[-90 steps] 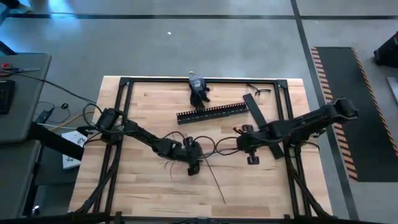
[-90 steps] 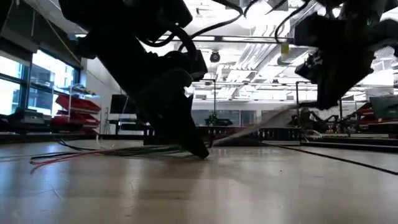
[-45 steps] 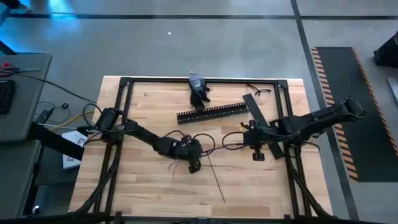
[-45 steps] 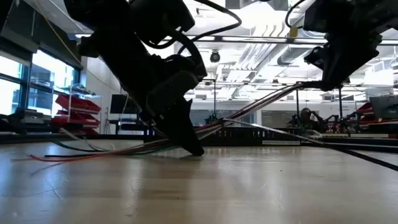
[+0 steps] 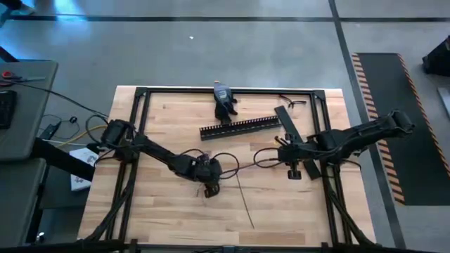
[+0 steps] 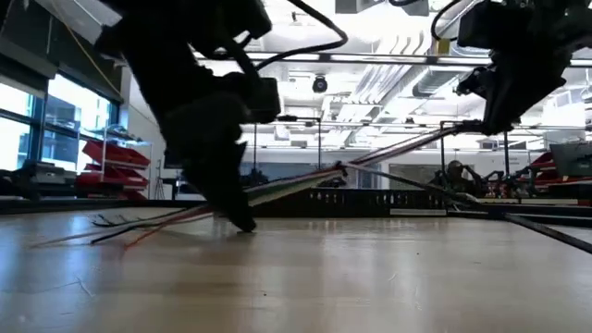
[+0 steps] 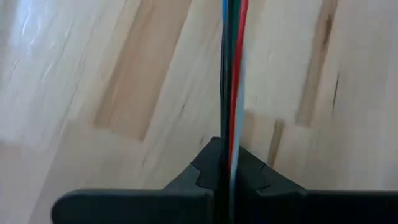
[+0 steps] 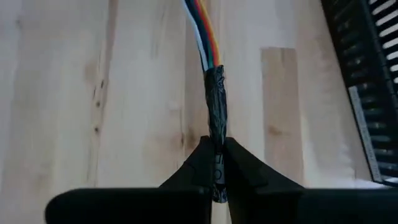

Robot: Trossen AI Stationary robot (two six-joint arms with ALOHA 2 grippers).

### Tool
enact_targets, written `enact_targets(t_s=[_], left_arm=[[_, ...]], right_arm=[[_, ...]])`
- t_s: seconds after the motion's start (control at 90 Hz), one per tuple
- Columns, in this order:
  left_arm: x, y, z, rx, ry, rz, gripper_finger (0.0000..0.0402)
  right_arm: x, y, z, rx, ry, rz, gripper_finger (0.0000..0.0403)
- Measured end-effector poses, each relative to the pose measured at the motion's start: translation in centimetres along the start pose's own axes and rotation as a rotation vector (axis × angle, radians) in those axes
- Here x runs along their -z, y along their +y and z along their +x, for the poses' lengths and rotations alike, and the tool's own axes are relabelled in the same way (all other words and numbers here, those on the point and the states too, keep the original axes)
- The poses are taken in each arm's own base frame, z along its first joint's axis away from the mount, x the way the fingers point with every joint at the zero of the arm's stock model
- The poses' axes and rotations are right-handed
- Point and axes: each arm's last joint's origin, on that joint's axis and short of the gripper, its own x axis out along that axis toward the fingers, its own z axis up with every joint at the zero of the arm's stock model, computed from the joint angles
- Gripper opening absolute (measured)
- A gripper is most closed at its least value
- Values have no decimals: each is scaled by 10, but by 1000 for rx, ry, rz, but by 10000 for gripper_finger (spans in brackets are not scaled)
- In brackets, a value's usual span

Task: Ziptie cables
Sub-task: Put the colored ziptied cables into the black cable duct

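Pale butcher-block wooden table [image 5: 281,204] under a black frame, grey concrete floor around. Two dark arms over it: left gripper [image 5: 209,184] and right gripper [image 5: 282,150], each pinched on the thin multicoloured cables [image 5: 228,164], strung off the wood between them. Black comb-edged duct [image 5: 239,127] behind, possibly holding nothing.

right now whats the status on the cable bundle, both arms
Left end effector shut on the cables, low at the table. Right end effector shut on their taped end, raised. Bundle strung between them. Black duct lies beyond, not in the way.
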Motion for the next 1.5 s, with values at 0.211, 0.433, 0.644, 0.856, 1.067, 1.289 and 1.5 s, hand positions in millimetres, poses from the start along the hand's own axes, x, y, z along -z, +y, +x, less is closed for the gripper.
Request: enact_targets(t_s=[0.211, 0.433, 0.644, 0.856, 1.067, 1.289, 1.5], left_arm=[[4, -1, -3, -4, 44, -10, 0], [0, -6, -17, -51, 155, 36, 0], [-14, 1, -51, -185, 235, 123, 0], [-35, 22, -78, -324, 256, 181, 0], [-49, 60, -86, -466, 309, 214, 0], [-62, 103, -77, -524, 339, 206, 0], [-60, 132, -61, -526, 353, 166, 0]], right_arm=[[5, -4, -14, 1, -42, 15, 0], [12, -9, -25, 20, -61, 43, 0], [5, -25, -34, 112, -106, 57, 0], [-6, -49, -41, 183, -153, 11, 0], [-11, -82, -35, 261, -157, 10, 0], [-15, -120, -10, 278, -81, 25, 0], [-7, -152, 18, 249, 21, 116, 0]])
